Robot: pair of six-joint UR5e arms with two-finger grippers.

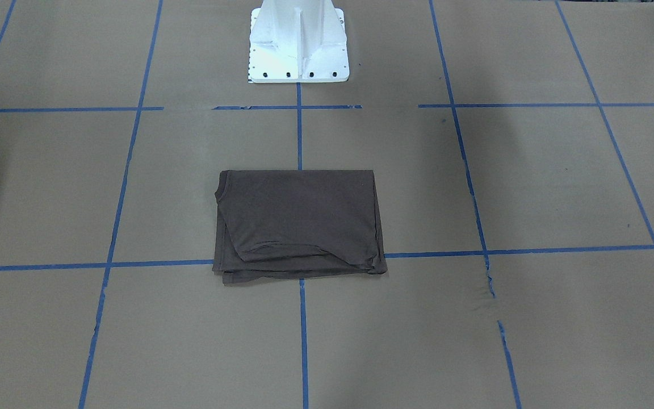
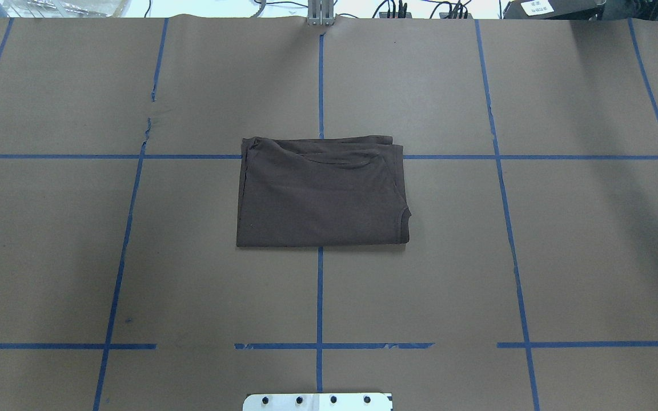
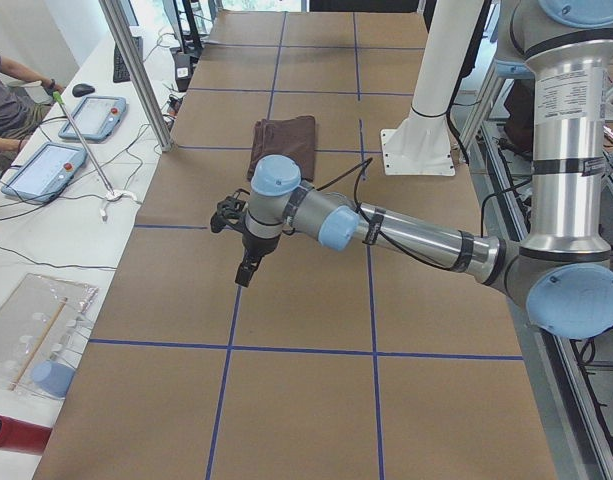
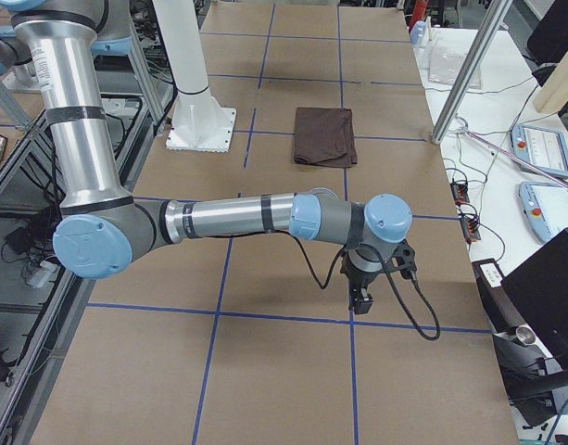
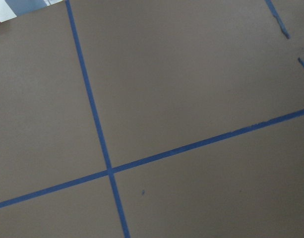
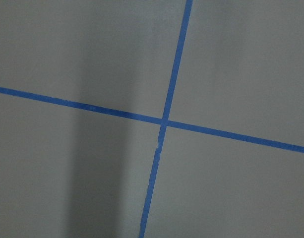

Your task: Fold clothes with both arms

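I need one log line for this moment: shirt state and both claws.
shirt: folded, lying flat | left claw: away from shirt, open | right claw: away from shirt, open

Below the black left end effector (image 3: 248,272) and right end effector (image 4: 362,298), the brown bench (image 2: 534,257) carries a blue tape grid (image 2: 319,297). Well beyond both, a dark brown-grey T-shirt (image 2: 320,194). Silver arms (image 3: 416,235), light-blue joint caps (image 3: 276,175).
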